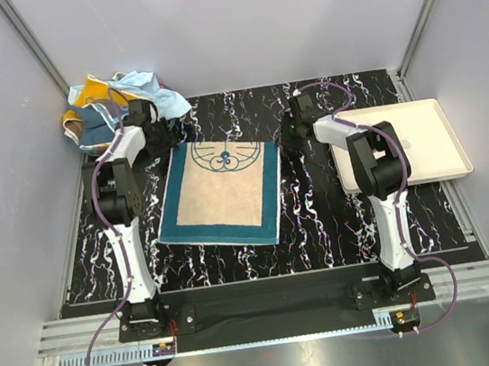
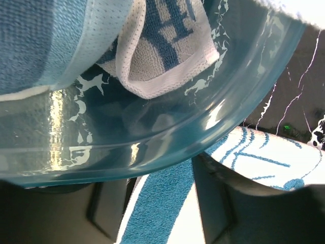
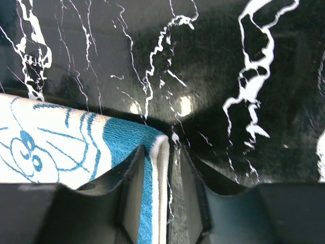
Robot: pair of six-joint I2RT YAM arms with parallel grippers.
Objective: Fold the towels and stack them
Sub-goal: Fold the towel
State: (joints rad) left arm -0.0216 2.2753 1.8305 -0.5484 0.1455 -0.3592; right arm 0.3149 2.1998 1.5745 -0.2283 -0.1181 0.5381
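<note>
My right gripper (image 3: 162, 158), low in frame, straddles the towel (image 3: 117, 143) corner unclamped and may catch only hem; left gripper (image 2: 157, 199) gapes too.

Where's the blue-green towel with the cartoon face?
In the top view, the teal towel lies flat on the table, between the heap of towels far left and the cream tray at right.

Seen from above, the left tool (image 1: 161, 133) and right tool (image 1: 291, 128) are dark shapes against the black bench (image 1: 322, 217), their tips indistinct; the piled towels (image 1: 115, 105) hide each other's prints; at the left wrist the blue bin (image 2: 152, 147) and the hanging towel (image 2: 167, 46) run off the picture's edges; the teal towel (image 3: 114, 145) is cut off at the right wrist view's left edge.
</note>
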